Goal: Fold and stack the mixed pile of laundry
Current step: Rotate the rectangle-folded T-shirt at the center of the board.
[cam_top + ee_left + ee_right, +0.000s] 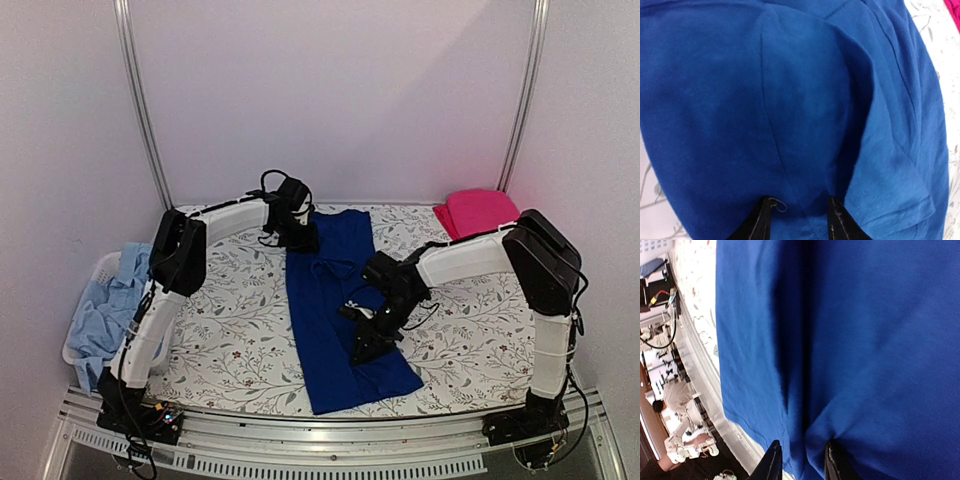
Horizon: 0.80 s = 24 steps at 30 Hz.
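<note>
The blue shirt lay as a long strip down the middle of the bench, a gripper at each end, seemingly so the ends could be brought together. The right gripper was open around a pucker near the hem. The left gripper straddled cloth at the far end, its grip unclear. The hem sat close to the bench's near edge, with bare cover on either side. A pink garment lay folded in the far right corner.

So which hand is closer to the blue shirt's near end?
Right. The right gripper sits on the blue shirt by that end; the left gripper is at its far end.
</note>
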Each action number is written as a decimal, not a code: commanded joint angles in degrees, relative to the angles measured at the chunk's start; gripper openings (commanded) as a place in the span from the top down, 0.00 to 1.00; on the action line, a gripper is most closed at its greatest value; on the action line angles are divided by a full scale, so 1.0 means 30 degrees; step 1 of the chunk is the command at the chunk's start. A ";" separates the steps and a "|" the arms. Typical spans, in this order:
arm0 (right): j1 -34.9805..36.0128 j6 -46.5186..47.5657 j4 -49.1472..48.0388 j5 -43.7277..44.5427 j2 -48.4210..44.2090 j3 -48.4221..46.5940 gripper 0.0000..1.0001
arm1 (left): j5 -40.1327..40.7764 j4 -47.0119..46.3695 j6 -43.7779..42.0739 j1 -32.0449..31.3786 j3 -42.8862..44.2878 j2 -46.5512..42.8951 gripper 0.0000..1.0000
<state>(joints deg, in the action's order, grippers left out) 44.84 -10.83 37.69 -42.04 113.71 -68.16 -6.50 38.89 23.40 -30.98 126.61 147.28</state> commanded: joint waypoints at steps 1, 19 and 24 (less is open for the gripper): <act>0.1857 -0.0847 0.0787 -0.1099 0.2486 -0.3456 0.70 | -0.0802 0.1090 -0.1244 0.0272 0.3007 0.2635 0.60; -0.3577 -0.1883 0.0860 0.2719 0.1288 -0.8028 0.58 | -0.1902 -0.2817 -0.1423 0.0802 -0.7915 -0.7019 0.56; -0.3784 -0.2071 0.1223 0.4532 0.3918 -1.1253 0.61 | -0.1705 -0.3716 -0.1068 0.0184 -1.0397 -0.7579 0.59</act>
<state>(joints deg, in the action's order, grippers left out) 33.12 -15.94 40.40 -34.28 119.31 -96.20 -11.75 31.11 19.73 -28.49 99.61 124.22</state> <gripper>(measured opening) 0.406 0.422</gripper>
